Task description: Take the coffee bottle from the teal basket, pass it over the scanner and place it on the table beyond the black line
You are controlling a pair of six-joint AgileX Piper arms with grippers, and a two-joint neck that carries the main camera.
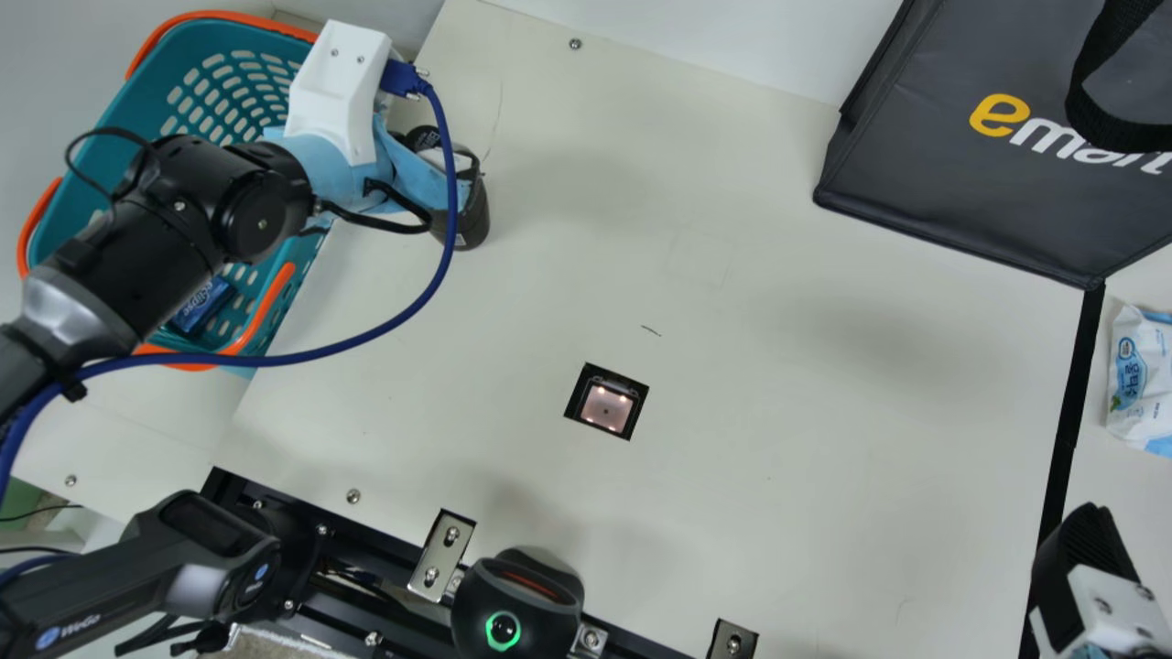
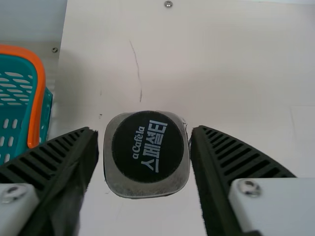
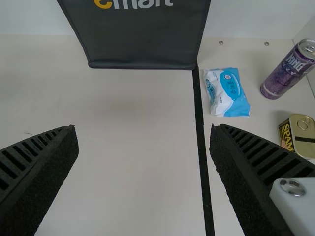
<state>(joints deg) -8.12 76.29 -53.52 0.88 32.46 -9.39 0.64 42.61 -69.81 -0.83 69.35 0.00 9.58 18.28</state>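
Observation:
In the main view my left gripper (image 1: pixel 446 165) is beside the right side of the teal basket (image 1: pixel 105 137), and the dark coffee bottle (image 1: pixel 472 221) hangs from it outside the rim. From the left wrist, the bottle's black cap (image 2: pixel 146 146) faces the camera between the ribbed fingers of my left gripper (image 2: pixel 145 132), which is shut on it. Whether its base touches the table, I cannot tell. The lit scanner window (image 1: pixel 606 405) lies mid-table. Near the black line (image 1: pixel 1069 412), at the lower right, is my right gripper (image 1: pixel 1085 558); the right wrist view shows this gripper (image 3: pixel 143 129) open and holding nothing.
A dark shopping bag (image 1: pixel 961 183) stands at the back right. Beyond the black line lie a wipes pack (image 3: pixel 227 92), a purple can (image 3: pixel 288 71) and a gold tin (image 3: pixel 299 135). A blue pack (image 1: pixel 203 305) is inside the basket. A black device (image 1: pixel 517 595) sits at the near edge.

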